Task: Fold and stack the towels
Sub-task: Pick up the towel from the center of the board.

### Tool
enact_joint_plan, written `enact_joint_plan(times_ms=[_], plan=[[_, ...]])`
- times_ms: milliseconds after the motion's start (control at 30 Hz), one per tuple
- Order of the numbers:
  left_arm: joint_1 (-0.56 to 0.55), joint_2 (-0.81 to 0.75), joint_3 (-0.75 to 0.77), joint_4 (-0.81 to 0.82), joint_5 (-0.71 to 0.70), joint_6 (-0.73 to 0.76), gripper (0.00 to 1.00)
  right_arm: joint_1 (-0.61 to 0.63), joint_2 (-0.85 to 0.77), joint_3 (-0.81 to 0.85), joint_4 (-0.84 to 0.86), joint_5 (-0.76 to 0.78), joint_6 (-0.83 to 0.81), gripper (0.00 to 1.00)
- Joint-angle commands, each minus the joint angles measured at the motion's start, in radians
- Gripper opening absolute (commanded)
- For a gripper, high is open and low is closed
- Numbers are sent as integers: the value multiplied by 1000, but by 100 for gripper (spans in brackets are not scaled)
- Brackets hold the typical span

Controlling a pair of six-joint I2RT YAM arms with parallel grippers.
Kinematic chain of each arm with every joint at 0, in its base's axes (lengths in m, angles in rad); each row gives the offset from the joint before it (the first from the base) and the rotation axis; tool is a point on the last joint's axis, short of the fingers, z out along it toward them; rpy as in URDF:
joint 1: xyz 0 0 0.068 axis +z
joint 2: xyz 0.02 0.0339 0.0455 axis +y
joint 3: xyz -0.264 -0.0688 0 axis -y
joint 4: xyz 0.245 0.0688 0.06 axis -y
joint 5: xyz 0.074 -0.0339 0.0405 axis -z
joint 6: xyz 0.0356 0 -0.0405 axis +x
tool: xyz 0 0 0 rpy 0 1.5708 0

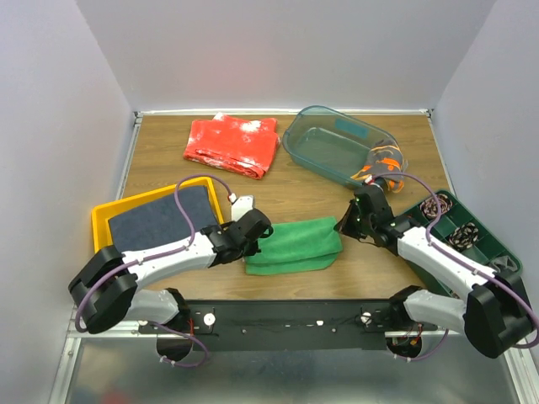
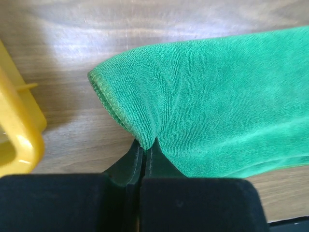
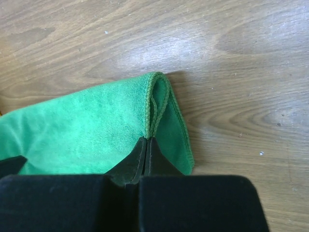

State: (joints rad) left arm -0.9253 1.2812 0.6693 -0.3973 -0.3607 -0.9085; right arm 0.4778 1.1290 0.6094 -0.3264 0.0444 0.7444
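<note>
A bright green towel (image 1: 295, 244) lies folded on the wooden table between my arms. My left gripper (image 1: 253, 238) is shut on its left edge, which bunches between the tips in the left wrist view (image 2: 146, 143). My right gripper (image 1: 344, 225) is shut on its right folded edge, shown in the right wrist view (image 3: 147, 137). A dark navy towel (image 1: 164, 220) lies flat in the yellow tray (image 1: 105, 217). A dark grey towel with orange markings (image 1: 383, 162) hangs over the clear bin's right end.
A red white-speckled cloth (image 1: 233, 145) lies at the back. A clear teal bin (image 1: 333, 143) stands at the back right. A dark green tray (image 1: 472, 237) with small items sits at the right edge. The yellow tray's corner shows in the left wrist view (image 2: 17, 135).
</note>
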Motion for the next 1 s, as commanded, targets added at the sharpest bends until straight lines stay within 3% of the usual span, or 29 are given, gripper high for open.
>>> enact_joint_plan(times_ms=[0,33,167,367,600,767,867,900,933,967], plan=[[-7,-36,44,-84,-72,-1,0,4,15,6,-27,28,-14,1],[-7,-34,47,-89,-75,-1,0,4,31,-2,-14,28,-13,1],[-7,-17,41,-97,-78,3,0,4,101,-17,3,3,-13,28],[-7,0,15,-69,-63,6,0,8,109,-74,39,-37,13,57],[-7,35,16,-43,-50,13,0,94,152,-88,102,-3,38,64],[-7,37,18,-40,-50,13,0,183,235,-60,52,107,88,59],[-9,27,18,-44,-53,14,0,188,244,-68,30,158,105,34],[-10,17,18,-46,-55,20,0,188,239,-62,23,160,105,7],[-20,10,21,-48,-61,22,0,189,232,-54,20,161,107,1],[-24,3,26,-54,-76,25,0,191,212,-45,15,160,104,1]])
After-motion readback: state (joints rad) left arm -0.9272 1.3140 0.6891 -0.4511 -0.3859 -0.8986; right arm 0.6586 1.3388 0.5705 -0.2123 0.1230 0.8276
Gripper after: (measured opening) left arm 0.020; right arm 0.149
